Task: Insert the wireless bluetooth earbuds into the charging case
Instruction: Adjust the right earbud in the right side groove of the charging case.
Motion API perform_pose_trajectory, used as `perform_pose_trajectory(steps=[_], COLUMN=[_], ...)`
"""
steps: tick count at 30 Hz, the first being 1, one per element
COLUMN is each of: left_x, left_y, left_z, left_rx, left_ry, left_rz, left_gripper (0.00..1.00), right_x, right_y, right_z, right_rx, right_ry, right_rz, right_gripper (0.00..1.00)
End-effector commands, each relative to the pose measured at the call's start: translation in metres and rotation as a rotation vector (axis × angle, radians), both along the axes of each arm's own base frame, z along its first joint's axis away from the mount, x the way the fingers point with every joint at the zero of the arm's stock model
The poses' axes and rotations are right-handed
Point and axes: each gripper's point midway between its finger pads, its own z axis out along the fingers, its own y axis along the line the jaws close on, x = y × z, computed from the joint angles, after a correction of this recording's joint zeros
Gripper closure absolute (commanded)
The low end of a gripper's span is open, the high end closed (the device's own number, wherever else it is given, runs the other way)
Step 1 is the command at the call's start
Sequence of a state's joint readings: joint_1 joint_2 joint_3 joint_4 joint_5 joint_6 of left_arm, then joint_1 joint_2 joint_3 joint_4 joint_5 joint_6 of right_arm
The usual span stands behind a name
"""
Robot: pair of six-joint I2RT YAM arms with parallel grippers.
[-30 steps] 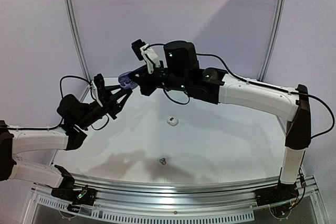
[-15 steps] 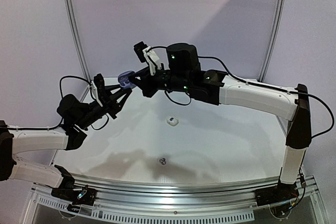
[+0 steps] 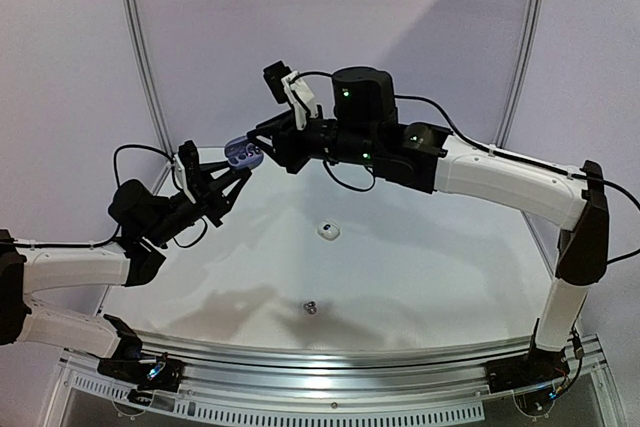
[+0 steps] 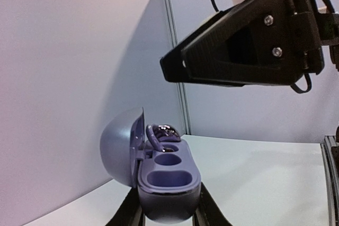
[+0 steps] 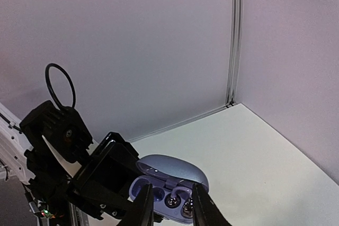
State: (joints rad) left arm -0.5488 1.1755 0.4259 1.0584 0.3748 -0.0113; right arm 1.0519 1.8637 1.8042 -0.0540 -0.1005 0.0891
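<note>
Dark silvery-grey earbud [image 4: 161,132] sits in far well of open lavender-blue plastic charging case [image 4: 168,183]; near well empty, domed lid hinged back to the left in the left wrist view. From the right wrist view, shiny dark shapes show in the wells, count unclear. Case held up off the white table [image 3: 420,277], near its far left corner. Left hand [image 3: 238,165] clamped on the lower shell of the case, one black finger on each side, reaching up at a slant. Right hand [image 5: 172,210] hovers just above the open case, pointing almost level at it; its two fingers stand apart with nothing between them, not touching the case as far as the views show. On the table, well apart from the case: glossy white rounded thing near the middle, and a second small dark earbud [image 3: 311,306] nearer the front edge. Both lie loose, apart from each other.
</note>
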Motion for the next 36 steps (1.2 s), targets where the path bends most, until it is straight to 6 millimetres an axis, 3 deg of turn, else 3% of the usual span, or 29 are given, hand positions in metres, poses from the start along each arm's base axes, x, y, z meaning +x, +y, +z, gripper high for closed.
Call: perform_pose_trajectory(steps=[1,4,10,21,27,36], left_x=[-0.003,-0.003,-0.004,-0.001,0.002,0.003], left_y=[0.002,0.002,0.001,0.002,0.005,0.009], left_z=[0.012,0.012,0.013,0.015,0.017,0.023], left_rx=[-0.019,-0.019,-0.02,-0.027,-0.035,-0.063], left_ry=[-0.036,-0.036,-0.032,-0.031,-0.033,-0.042], left_rz=[-0.001,-0.002,-0.012,-0.001,0.013,0.03], left_gripper=[1.0,1.0,1.0,1.0,1.0,1.0], right_x=[0.015,0.019,0.025,0.024,0.025,0.022], right_y=[-0.004,-0.002,0.0,0.005,0.004,0.001], right_z=[-0.013,-0.022,-0.021,-0.033,-0.044,-0.054], right_rx=[-0.057,-0.075,-0.066,-0.087,-0.106,-0.12], right_ry=[0.007,0.016,0.01,0.025,0.048,0.061], right_rz=[-0.056,-0.065,-0.073,-0.046,-0.049,-0.046], right_gripper=[0.74,0.74,0.73,0.79,0.9,0.91])
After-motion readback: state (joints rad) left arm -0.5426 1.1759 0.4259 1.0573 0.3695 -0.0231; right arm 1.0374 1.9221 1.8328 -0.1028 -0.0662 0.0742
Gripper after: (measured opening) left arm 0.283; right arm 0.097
